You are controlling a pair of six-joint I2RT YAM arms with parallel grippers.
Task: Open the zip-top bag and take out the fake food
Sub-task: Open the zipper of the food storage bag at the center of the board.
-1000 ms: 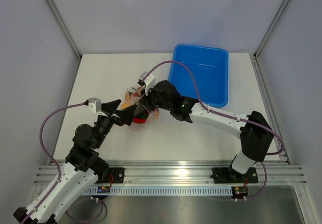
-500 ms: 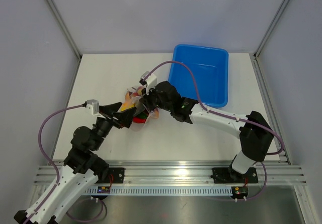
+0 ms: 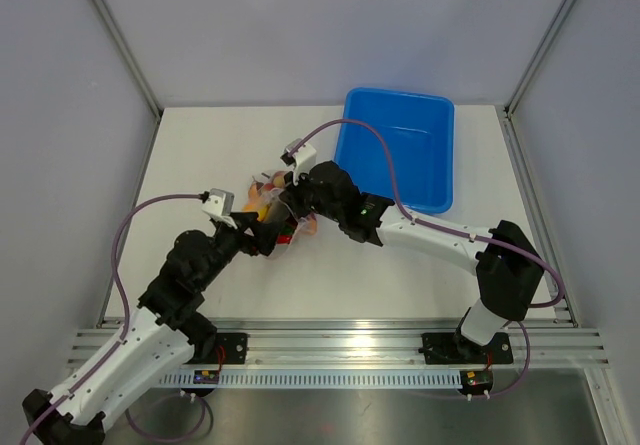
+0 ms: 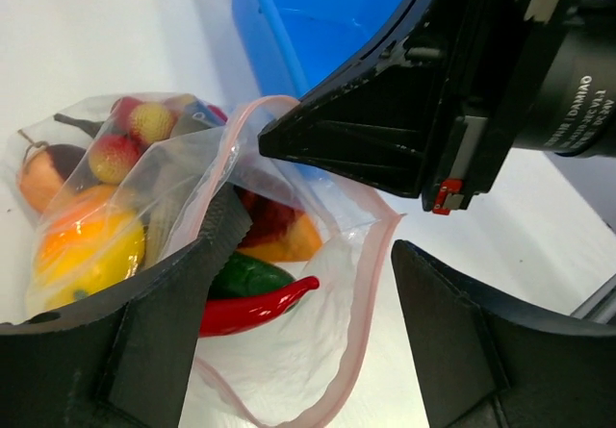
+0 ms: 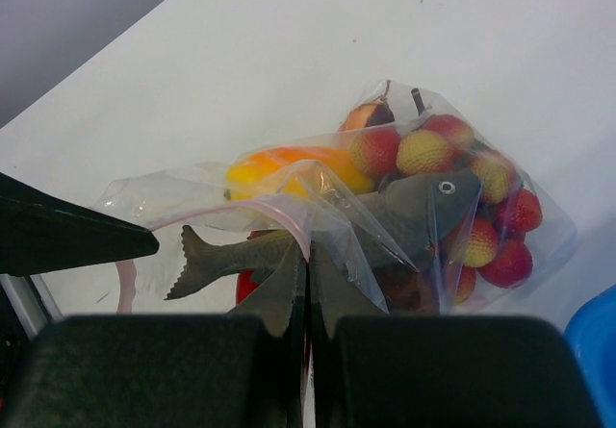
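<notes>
The clear zip-top bag (image 3: 268,203) lies mid-table with its pink-rimmed mouth (image 4: 385,255) open. My right gripper (image 3: 290,208) is shut on the bag's upper rim (image 5: 306,240) and holds it up; it also shows in the left wrist view (image 4: 289,139). My left gripper (image 3: 262,237) is open at the mouth (image 4: 318,236), both fingers outside the bag. Inside are a grey fish (image 5: 385,221), a red pepper (image 4: 255,308), a green cucumber (image 4: 245,276), orange-yellow pieces (image 4: 87,250) and red-and-yellow lychees.
The blue plastic tub (image 3: 400,150) stands at the back right, just behind the right arm, and shows in the left wrist view (image 4: 308,14). White tabletop surrounds the bag; grey walls enclose the back and sides.
My left arm has swung right and forward, bringing its open gripper up to the bag's mouth. The right gripper has kept its hold on the rim.
</notes>
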